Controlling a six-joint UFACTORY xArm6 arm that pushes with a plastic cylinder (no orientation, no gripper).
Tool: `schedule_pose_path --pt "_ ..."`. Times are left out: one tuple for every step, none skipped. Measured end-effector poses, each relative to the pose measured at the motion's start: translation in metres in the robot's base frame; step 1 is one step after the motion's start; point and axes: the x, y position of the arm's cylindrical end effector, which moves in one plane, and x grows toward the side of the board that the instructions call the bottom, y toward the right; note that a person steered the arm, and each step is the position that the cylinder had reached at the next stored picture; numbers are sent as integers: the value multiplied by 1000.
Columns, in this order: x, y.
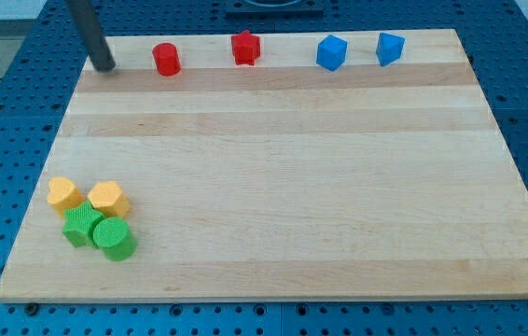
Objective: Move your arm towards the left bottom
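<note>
Rod cut off at twelve o'clock, no fingers to judge, my tip (104, 67) at nine o'clock of red cylinder (166, 59), bench (273, 177) corner.

Quick headcount on the wooden surface (283, 187): eight blocks total. Two red, a red cylinder (166, 59) and a red star (245, 48), top of the frame. Two blue up there too, a blue cube (332, 52) and a blue angular block (390, 49). Lower left: two yellow, a yellow heart (63, 193) and a yellow hexagon-ish block (108, 198), plus two green, a green star-ish block (81, 225) and a green cylinder (114, 238).
</note>
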Motion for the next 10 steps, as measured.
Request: schedule_pose_path --pt "-35 115" --pt "-36 188" --pt "-34 188" --pt "-13 193" --pt "-30 201" --pt "-41 200" --pt "-42 181" --pt "-41 175" --pt "-40 108" --pt "-37 -4"
